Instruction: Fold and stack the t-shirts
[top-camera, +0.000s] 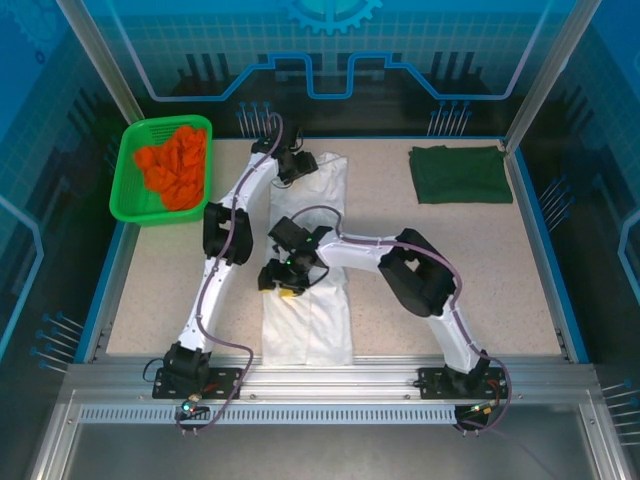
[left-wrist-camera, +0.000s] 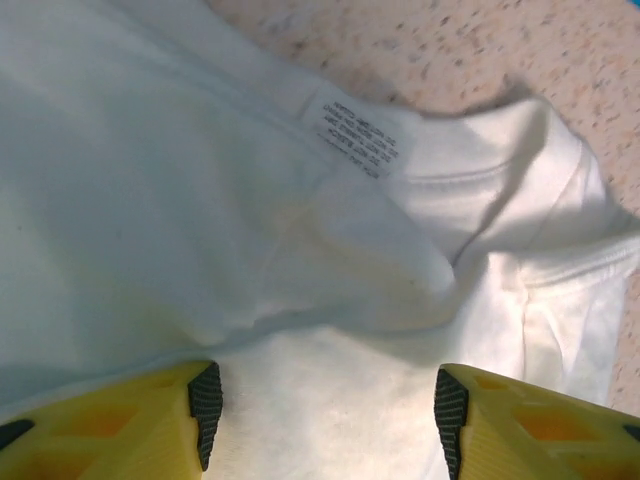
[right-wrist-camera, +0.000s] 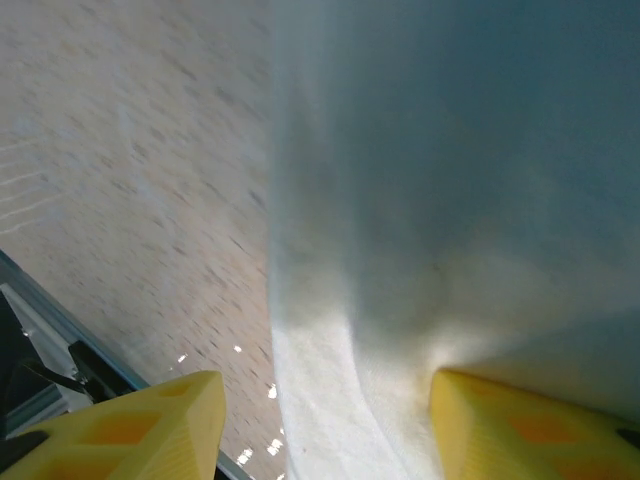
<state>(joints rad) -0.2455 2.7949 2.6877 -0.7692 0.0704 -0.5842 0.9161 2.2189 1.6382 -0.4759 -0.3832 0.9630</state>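
The white t-shirt (top-camera: 315, 330) lies folded into a long narrow strip down the middle of the table. The dark green t-shirt (top-camera: 460, 172) sits folded at the back right. My left gripper (top-camera: 297, 165) hangs over the white shirt's far end. In the left wrist view it (left-wrist-camera: 325, 400) is open, with white cloth (left-wrist-camera: 200, 200) below it and the collar label (left-wrist-camera: 360, 135) just ahead. My right gripper (top-camera: 283, 278) is at the strip's left edge, halfway along. In the right wrist view it (right-wrist-camera: 325, 420) is open and straddles the cloth's edge (right-wrist-camera: 450, 150), its right finger (right-wrist-camera: 520, 430) against the cloth.
A green mesh basket (top-camera: 128, 165) holding orange cloth stands at the back left. Bare speckled tabletop (top-camera: 170, 290) lies left of the white shirt, and more of it (top-camera: 500, 270) lies to the right. Blue rails border the table's sides.
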